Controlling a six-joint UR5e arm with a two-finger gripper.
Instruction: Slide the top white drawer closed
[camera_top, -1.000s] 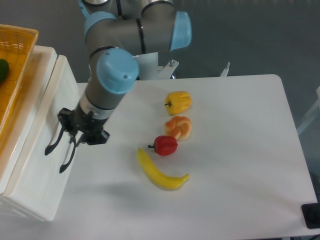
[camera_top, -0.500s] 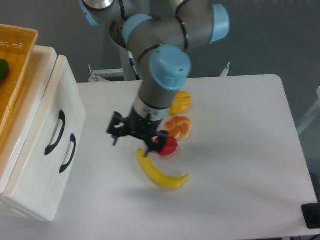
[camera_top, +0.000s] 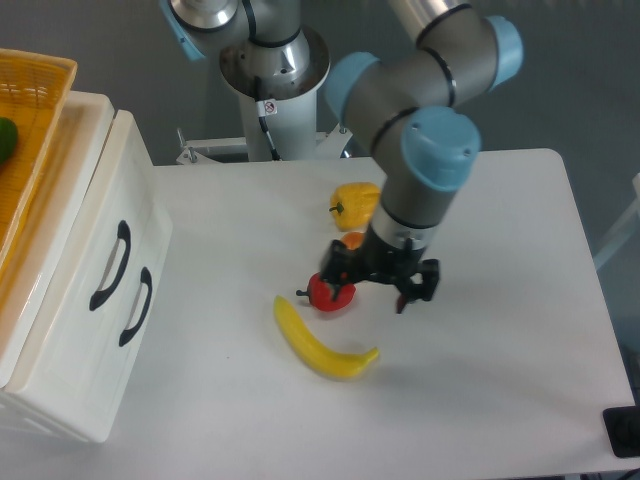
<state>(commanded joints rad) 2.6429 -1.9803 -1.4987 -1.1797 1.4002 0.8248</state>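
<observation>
Top white drawer (camera_top: 75, 235): rigid, glossy, probably light; flat front suits pushing beside its handle (camera_top: 110, 265). Appears seated already. Gripper (camera_top: 381, 283) fingers parted, holding nothing, well apart.

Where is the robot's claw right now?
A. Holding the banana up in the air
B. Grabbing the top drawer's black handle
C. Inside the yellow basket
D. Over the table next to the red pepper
D: the gripper hangs above the table beside the red pepper, far from the top white drawer; the banana lies flat.
</observation>
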